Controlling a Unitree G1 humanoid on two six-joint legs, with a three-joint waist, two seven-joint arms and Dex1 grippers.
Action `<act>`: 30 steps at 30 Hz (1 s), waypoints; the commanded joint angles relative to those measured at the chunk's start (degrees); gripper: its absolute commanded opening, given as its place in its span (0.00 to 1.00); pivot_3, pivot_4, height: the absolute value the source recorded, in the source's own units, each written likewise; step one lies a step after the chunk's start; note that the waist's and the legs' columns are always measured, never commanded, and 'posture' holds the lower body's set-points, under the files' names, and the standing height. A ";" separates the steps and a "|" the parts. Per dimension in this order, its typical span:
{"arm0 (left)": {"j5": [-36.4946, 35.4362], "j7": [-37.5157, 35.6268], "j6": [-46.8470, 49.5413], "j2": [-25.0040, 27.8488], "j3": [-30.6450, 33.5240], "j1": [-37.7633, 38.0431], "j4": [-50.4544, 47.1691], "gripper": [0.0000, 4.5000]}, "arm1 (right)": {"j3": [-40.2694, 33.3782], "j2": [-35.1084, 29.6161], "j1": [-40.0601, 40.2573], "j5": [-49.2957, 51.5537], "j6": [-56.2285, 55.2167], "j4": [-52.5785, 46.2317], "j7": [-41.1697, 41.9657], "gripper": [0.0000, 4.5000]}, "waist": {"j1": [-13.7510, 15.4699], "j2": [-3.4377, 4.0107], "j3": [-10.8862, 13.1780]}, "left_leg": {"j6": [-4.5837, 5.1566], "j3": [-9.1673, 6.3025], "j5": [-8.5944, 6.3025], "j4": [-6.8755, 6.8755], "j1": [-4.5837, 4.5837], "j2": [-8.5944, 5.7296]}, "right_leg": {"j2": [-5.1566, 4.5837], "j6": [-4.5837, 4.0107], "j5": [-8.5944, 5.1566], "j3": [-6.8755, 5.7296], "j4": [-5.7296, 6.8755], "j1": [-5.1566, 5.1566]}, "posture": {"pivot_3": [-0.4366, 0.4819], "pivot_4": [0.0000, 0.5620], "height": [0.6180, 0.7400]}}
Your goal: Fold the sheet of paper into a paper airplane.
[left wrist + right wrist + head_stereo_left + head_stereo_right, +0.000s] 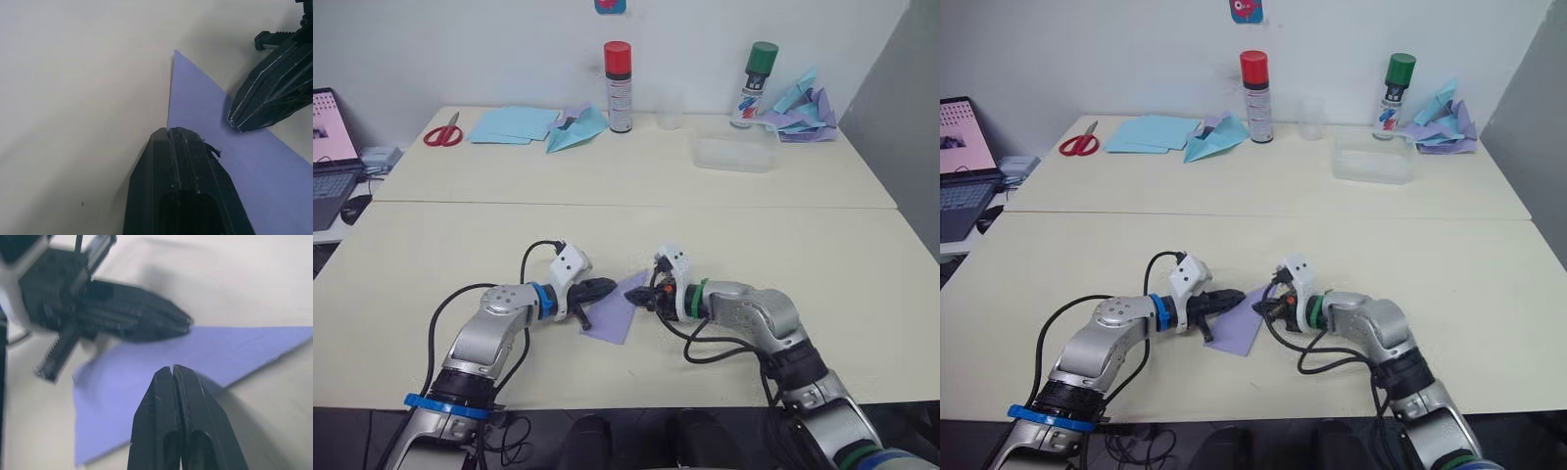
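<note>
The sheet of paper (617,311), lavender-purple and already folded to a narrow pointed shape, lies flat on the near part of the worktop (636,235), between the two grippers. The left gripper (603,288) sits at the paper's 9 o'clock edge with its fingers (183,147) pressed together, their tip resting on that edge. The right gripper (644,297) comes in from 3 o'clock; its fingers (172,382) are likewise closed tight against each other, their tip down on the paper's surface with nothing pinched between them. The two tips lie near each other, apart.

Toward the far side of the worktop, at 12 o'clock, stands a red-capped spray can (619,86), with a light blue paper plane (576,130) just beside it at 11 o'clock. Further toward 10 o'clock lie light blue sheets (512,123) and red-handled scissors (443,133). At 1 o'clock stand a green-capped spray can (756,83), a clear plastic tray (735,153) and a blue-and-purple paper heap (803,113).
</note>
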 commanded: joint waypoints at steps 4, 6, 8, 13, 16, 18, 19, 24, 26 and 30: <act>-0.47 -1.81 1.42 -0.49 -1.10 -0.46 -1.28 0.00 | 2.44 -1.96 1.22 -6.55 -5.30 3.15 1.30 0.01 | 0.03 0.00 0.00 | 0.00 0.00 0.00 0.01 0.00 0.01 | 0.01 0.00 0.00 -0.01 0.01 0.00 | 0.48 0.27 1.00; -1.10 -2.02 2.14 -0.82 -0.73 -0.71 -1.53 0.00 | 2.84 -1.99 0.98 -7.84 -5.93 4.26 1.11 0.01 | 0.03 0.00 0.00 | 0.00 0.00 0.00 0.01 0.01 0.01 | 0.01 0.00 0.00 0.00 0.03 0.00 | 0.48 0.27 1.00; -1.35 -2.08 2.82 -0.96 -0.63 -0.85 -1.81 0.00 | 2.75 -1.94 0.84 -8.41 -5.93 4.86 0.97 0.01 | 0.03 0.00 0.00 | 0.00 0.00 0.00 0.01 0.03 0.02 | 0.01 0.00 0.00 0.00 0.05 0.00 | 0.48 0.27 1.00; 1.03 -1.85 1.98 -0.45 -1.89 -0.17 -0.09 0.00 | 3.01 -2.50 1.23 -9.34 -6.32 4.76 1.70 0.01 | 0.05 0.01 0.00 | 0.00 -0.02 0.00 0.04 0.09 0.04 | 0.01 -0.01 0.01 -0.01 0.20 0.00 | 0.48 0.27 1.00; 2.04 -1.93 0.74 -0.51 -2.42 0.82 1.68 0.00 | 3.41 -2.97 1.66 -9.67 -7.33 3.69 2.65 0.01 | 0.17 0.02 -0.01 | 0.00 0.01 0.00 0.04 0.13 0.04 | 0.01 -0.01 0.00 0.00 0.20 0.04 | 0.48 0.27 1.00; 1.99 -1.87 0.43 -0.89 -2.44 1.40 2.41 0.00 | 2.94 -2.59 1.97 -9.66 -9.42 2.95 3.19 0.01 | 0.20 0.02 -0.01 | 0.00 0.02 0.00 0.05 0.13 0.04 | 0.01 -0.01 0.00 0.02 0.19 0.04 | 0.48 0.27 1.00; 2.05 -1.86 0.12 -0.99 -2.53 1.60 2.68 0.00 | 2.38 -2.10 2.05 -9.49 -10.93 2.72 3.45 0.01 | 0.21 0.02 -0.01 | 0.00 0.04 0.00 0.05 0.14 0.04 | 0.01 -0.01 0.00 0.03 0.19 0.05 | 0.48 0.27 1.00; 2.30 -2.04 -0.52 -1.21 -3.03 1.97 3.36 0.00 | 2.25 -1.73 2.09 -12.19 -16.26 4.21 2.88 0.01 | 0.21 0.02 -0.01 | 0.00 0.03 0.00 0.05 0.14 0.05 | 0.01 -0.01 0.00 0.02 0.19 0.05 | 0.48 0.27 1.00; 3.42 -1.69 -1.30 -0.97 -3.62 1.73 3.89 0.00 | 0.80 -0.83 1.71 -13.87 -16.38 7.81 -0.57 0.01 | 0.21 0.02 -0.02 | 0.00 0.03 0.00 0.04 0.17 0.05 | 0.01 -0.02 0.00 0.02 0.19 0.06 | 0.48 0.27 1.00; 4.55 -2.51 -1.62 -0.46 -5.03 1.83 3.75 0.00 | -2.86 0.82 1.03 -15.78 -18.96 13.44 -6.31 0.01 | 0.22 0.04 -0.04 | 0.00 0.10 0.00 0.04 0.49 0.07 | -0.03 -0.14 -0.05 0.12 0.29 0.24 | 0.48 0.27 1.00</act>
